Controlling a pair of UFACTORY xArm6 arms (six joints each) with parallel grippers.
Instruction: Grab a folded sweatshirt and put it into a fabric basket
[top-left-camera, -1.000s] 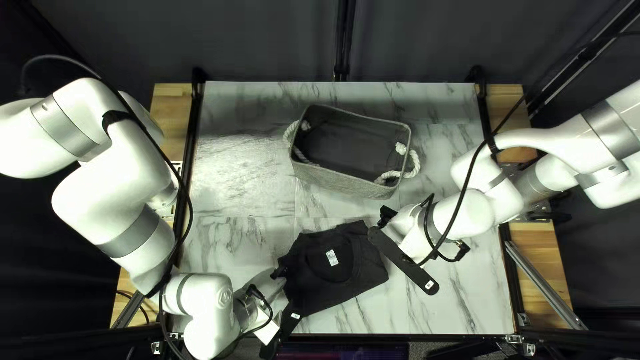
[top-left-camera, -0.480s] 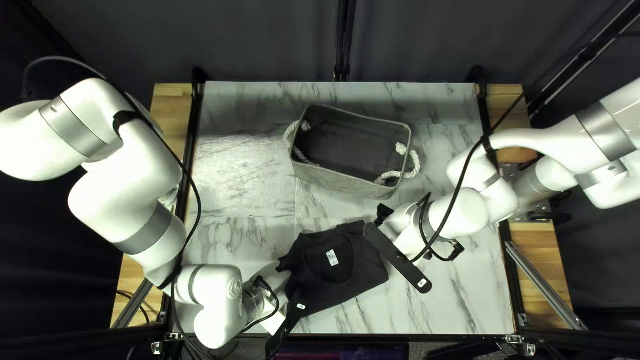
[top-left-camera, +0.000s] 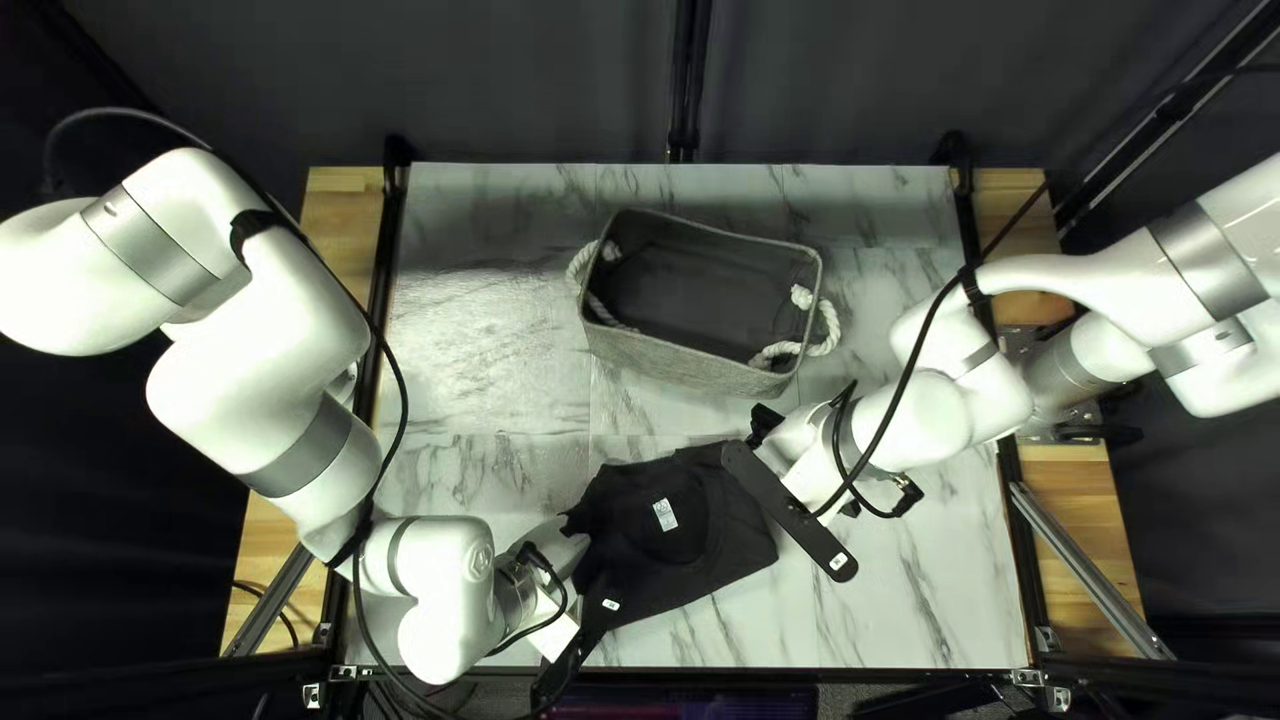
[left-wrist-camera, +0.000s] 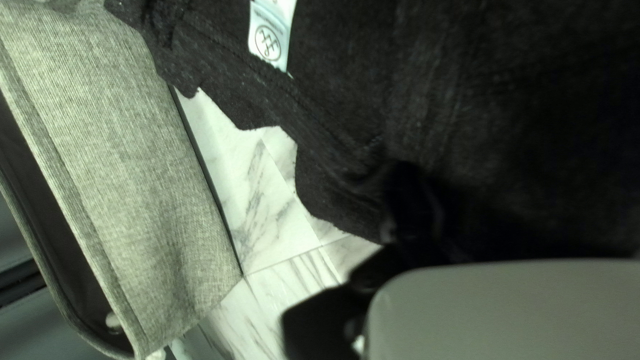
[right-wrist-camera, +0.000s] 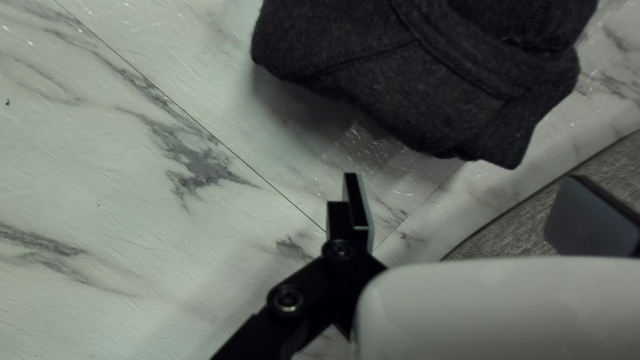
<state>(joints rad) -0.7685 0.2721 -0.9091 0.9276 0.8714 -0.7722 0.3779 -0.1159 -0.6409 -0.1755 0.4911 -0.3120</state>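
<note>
The black folded sweatshirt point(top-left-camera: 694, 534) lies near the table's front, its pale tag facing up. At its left edge is my left gripper point(top-left-camera: 579, 594); in the left wrist view the dark cloth point(left-wrist-camera: 467, 100) spreads ahead and hides much of the gripper point(left-wrist-camera: 407, 220). My right gripper point(top-left-camera: 784, 494) is at the sweatshirt's right side. In the right wrist view that gripper point(right-wrist-camera: 473, 210) is open with bare table between its fingers, and the sweatshirt point(right-wrist-camera: 413, 80) lies ahead, apart from them. The grey fabric basket point(top-left-camera: 687, 363) stands upright behind the sweatshirt.
White rope handles point(top-left-camera: 830, 327) hang at the basket's two ends. In the left wrist view the basket's wall point(left-wrist-camera: 127, 153) rises beside the sweatshirt; in the right wrist view its side point(right-wrist-camera: 513, 223) is close to one finger. Marbled table point(top-left-camera: 467, 347) shows left of the basket.
My left arm has moved right, bringing its gripper in over the sweatshirt's left edge. My right gripper has shifted slightly left, towards the sweatshirt. The basket has stayed where it was.
</note>
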